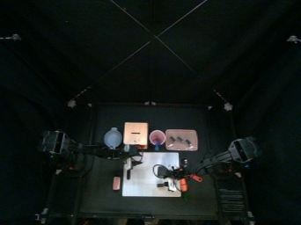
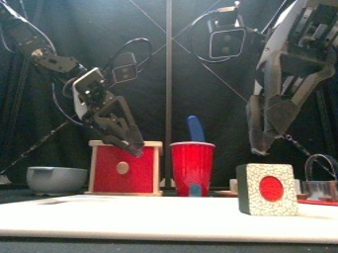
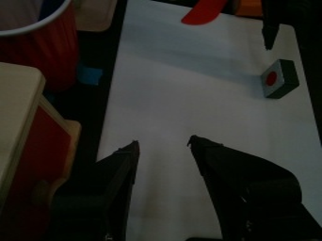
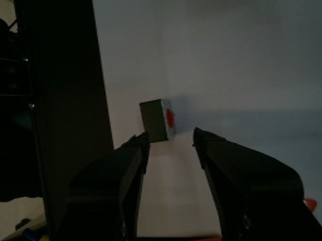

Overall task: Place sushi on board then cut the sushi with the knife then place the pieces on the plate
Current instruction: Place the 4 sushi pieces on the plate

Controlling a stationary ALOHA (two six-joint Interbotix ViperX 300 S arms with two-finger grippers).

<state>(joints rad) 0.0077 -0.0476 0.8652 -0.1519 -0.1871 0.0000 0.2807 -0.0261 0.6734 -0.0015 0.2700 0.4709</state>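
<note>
A sushi piece (image 2: pixel 268 189), a square block with a red dot on its white face, stands on the white board (image 2: pixel 132 219) below the right gripper (image 4: pixel 170 136), which is spread wide. The left gripper (image 3: pixel 163 144) is spread too and holds nothing. The top view shows the pink tray (image 1: pixel 180 138) on the black bench (image 1: pixel 100 202).

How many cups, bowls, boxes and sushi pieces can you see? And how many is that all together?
Red cup: 1
Blue-grey bowl: 1
Wooden box: 1
Sushi pieces: 4
Total: 7
</note>
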